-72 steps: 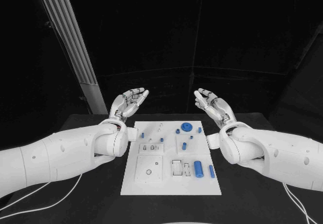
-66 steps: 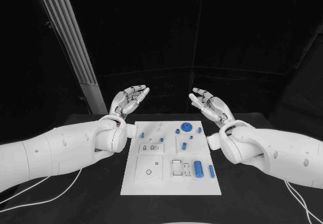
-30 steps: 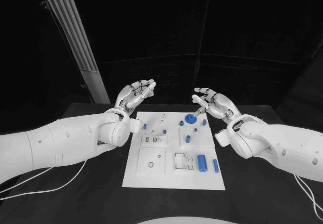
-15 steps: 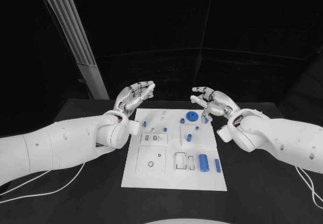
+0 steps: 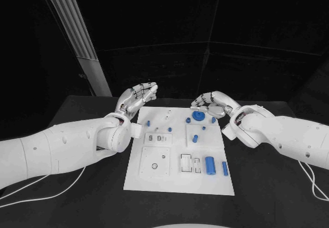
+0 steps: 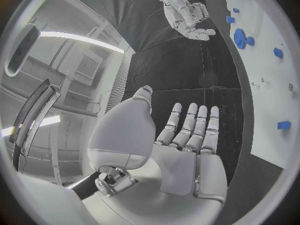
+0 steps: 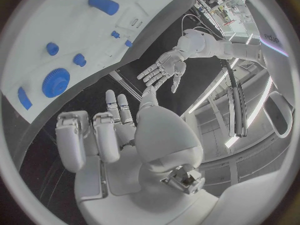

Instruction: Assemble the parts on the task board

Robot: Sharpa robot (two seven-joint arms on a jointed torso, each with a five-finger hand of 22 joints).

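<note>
Two white hands hover at the far end of a white task board (image 5: 154, 183) lying in the middle of a black worktop (image 5: 274, 190). Robot's left hand (image 5: 137, 99) is raised off the board's far left corner, its fingers (image 6: 194, 130) straight, side by side and holding nothing. Robot's right hand (image 5: 209, 105) hangs over the far right corner, some fingers (image 7: 84, 137) curled in toward the palm and others straighter; nothing is in its grasp. Just beside it on the board sits a blue toothed wheel (image 5: 198, 115). Small blue pegs (image 5: 195, 138) dot the far half. Nearer the robot, a blue cylinder (image 5: 210, 165) and a slimmer blue rod (image 5: 225, 168) lie side by side on the board's right part.
</note>
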